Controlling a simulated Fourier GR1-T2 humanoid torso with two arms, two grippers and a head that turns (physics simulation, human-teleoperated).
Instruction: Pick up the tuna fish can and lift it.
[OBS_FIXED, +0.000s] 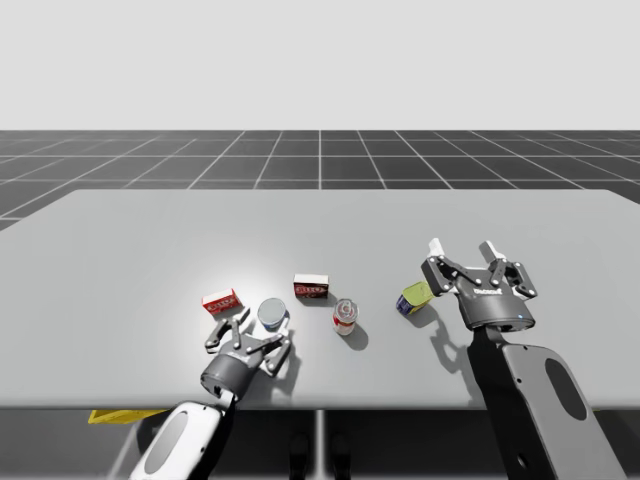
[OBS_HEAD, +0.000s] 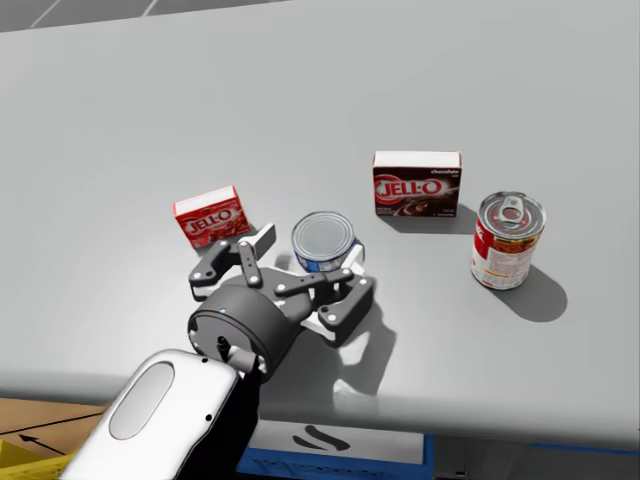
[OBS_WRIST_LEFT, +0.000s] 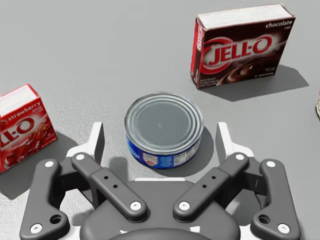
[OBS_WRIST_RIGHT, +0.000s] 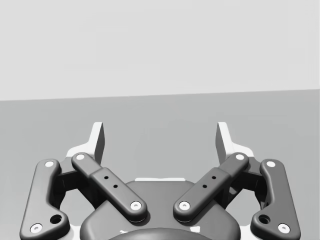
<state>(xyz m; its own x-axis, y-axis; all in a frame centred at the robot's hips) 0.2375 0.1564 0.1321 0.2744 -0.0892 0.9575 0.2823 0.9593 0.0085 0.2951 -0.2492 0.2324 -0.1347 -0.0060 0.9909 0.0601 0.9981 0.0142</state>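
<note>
The short blue tuna can (OBS_WRIST_LEFT: 164, 122) stands on the table (OBS_HEAD: 120, 100) between my left gripper's (OBS_WRIST_LEFT: 161, 137) spread fingers (OBS_WRIST_LEFT: 96, 142), and neither finger touches it. A red box (OBS_HEAD: 212, 218) sits at its 9 o'clock, a brown box (OBS_HEAD: 417, 184) at 1 and a tall red can (OBS_HEAD: 507, 240) at 3. My right gripper (OBS_WRIST_RIGHT: 160, 137) hangs released. A yellowish thing (OBS_FIXED: 415, 298) at its 8 o'clock is hard to make out.

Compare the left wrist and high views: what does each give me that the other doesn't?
Left wrist view: the left gripper, open, gaps either side of the short blue can between its fingers. High view: the right gripper, open, near a small yellow box, and the whole tall red can. Both: left gripper, that can, a red box, a dark brown box.
</note>
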